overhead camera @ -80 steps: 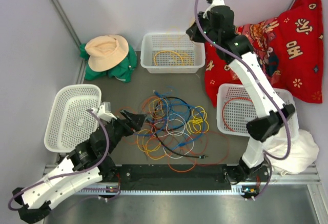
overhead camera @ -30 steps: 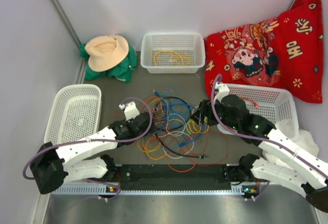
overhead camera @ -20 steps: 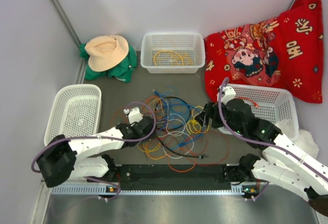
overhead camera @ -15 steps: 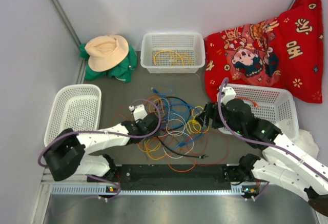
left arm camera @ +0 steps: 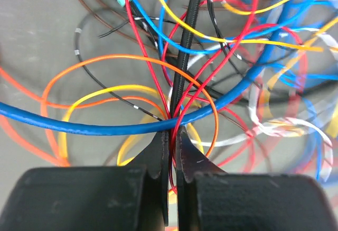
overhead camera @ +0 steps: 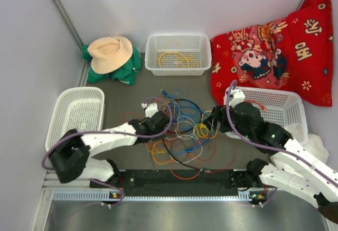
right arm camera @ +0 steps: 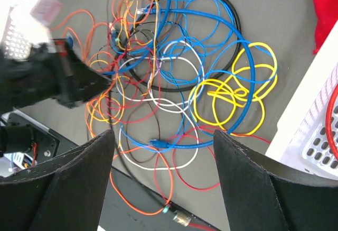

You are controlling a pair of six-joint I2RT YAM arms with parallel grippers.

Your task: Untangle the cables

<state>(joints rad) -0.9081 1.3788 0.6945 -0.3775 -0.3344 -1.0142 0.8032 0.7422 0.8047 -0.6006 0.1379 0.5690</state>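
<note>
Grey table top, white walls on three sides, and the cables (overhead camera: pixel 179 130) lie in one loose heap in the middle of it, between my two arms. My left gripper (left arm camera: pixel 171 136) is pressed together with barely a slit between its fingers, and a thin red strand (left arm camera: pixel 153 83) runs down into that slit. A black cord (left arm camera: pixel 185 46) stands straight up from the tips, and from this close I cannot say for sure whether it is pinched too or only lies on top. I hold low at the left edge of the heap, I judge, because there a single strand can be picked out and drawn clear of the blue cable (left arm camera: pixel 105 129) that crosses just in front of the fingers.

My right gripper (right arm camera: pixel 162 136) hangs over the right side of the heap, fingers spread wide with nothing between them, above the yellow loops (right arm camera: pixel 227 91). Placed so, it could pin the rest down while one strand is pulled.

White baskets ring the heap. The back basket (overhead camera: pixel 178 73) holds a coiled yellow cable (overhead camera: pixel 171 59), which suggests freed cables get sorted there.
</note>
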